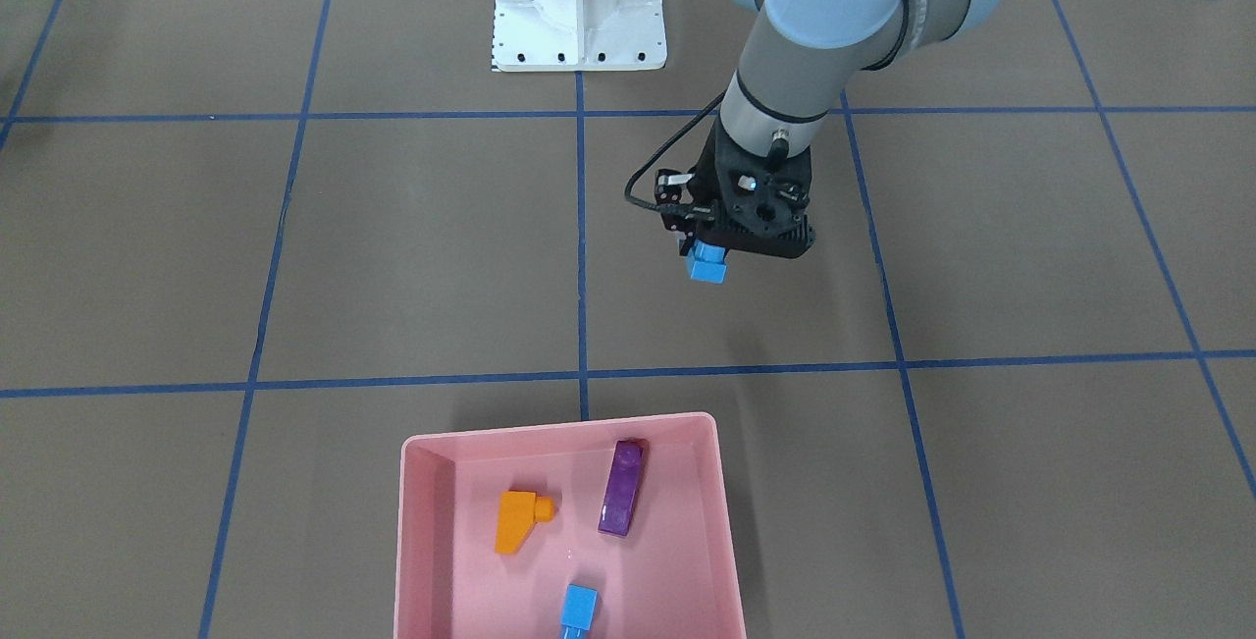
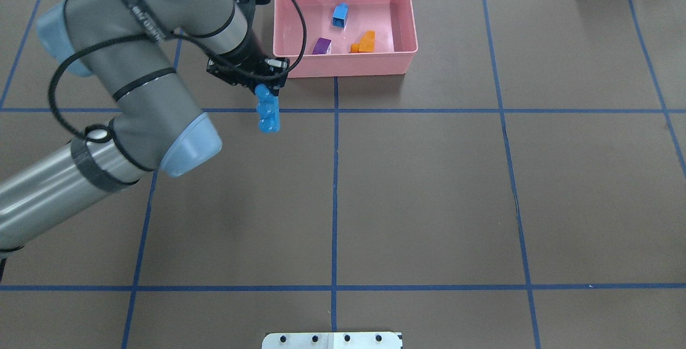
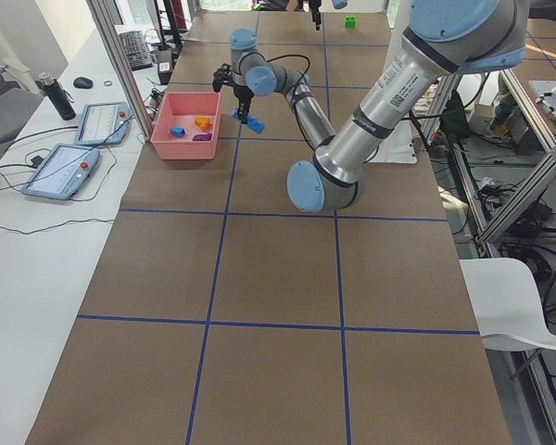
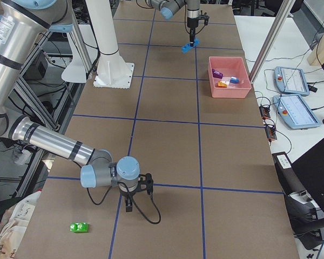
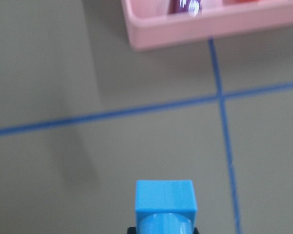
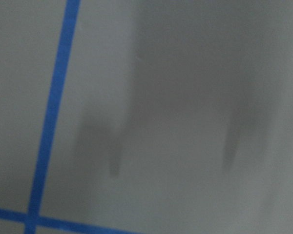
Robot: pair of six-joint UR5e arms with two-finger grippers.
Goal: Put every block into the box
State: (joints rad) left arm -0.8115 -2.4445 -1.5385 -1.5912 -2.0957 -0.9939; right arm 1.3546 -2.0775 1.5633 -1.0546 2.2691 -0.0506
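Overhead view: box [image 2: 348, 65] at top centre of the table [image 2: 429, 188], containing a rear block [image 2: 340, 15], a near-left block [image 2: 321, 45] and a near-right block [image 2: 367, 42]. Just left of the box, the left claw [image 2: 264, 90] grips the held block [image 2: 268, 110] (lifted off the table). Right-side view: stray block [image 4: 79, 227] at lower left, near the right claw [image 4: 129, 206].

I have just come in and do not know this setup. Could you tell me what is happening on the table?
The left end effector grips the long blue block and holds it above the table, just short of the pink box. The orange block, purple block and small light blue block already lie inside. The green block lies on the table at the robot's right end, near the right end effector.
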